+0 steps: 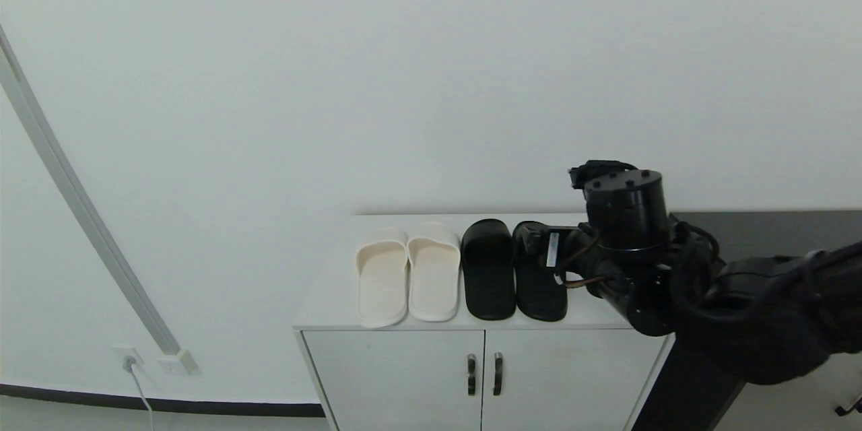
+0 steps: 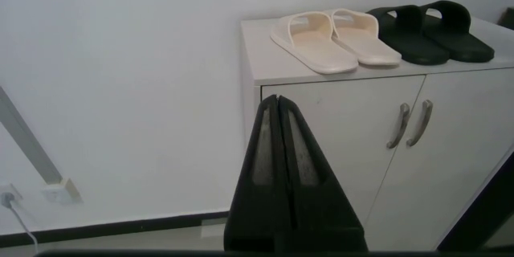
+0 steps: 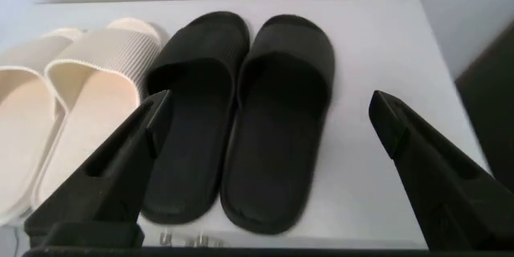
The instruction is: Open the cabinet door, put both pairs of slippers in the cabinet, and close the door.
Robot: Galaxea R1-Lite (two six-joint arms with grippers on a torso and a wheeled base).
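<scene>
Right gripper sits closest to the lens, its fingers spread wide with nothing between them, hanging over the cabinet's top above the black slippers. From the head camera it shows at about 3 o'clock of that pair, overlapping the strap of the right-hand black slipper; whether it touches that slipper cannot be told. The black slippers lie side by side, toes toward 12 o'clock at the wall and heels toward 6 o'clock at the front edge. Just beside them, at their 9 o'clock, lie the cream slippers, also side by side and pointing the same way. All four rest flat on top of the white cabinet, which stands against the wall. Its two doors are closed, and a pair of upright grey handles sits where they meet, at 6 o'clock of the left black slipper. Left gripper is pinched tight, fingers pressed together on nothing, held low out in front of the cabinet's left corner and well apart from it. On the wall at 9 o'clock of the cabinet, near the floor, a socket has a white cord plugged in, and a grey cable duct slants up from beside it toward 11 o'clock.
</scene>
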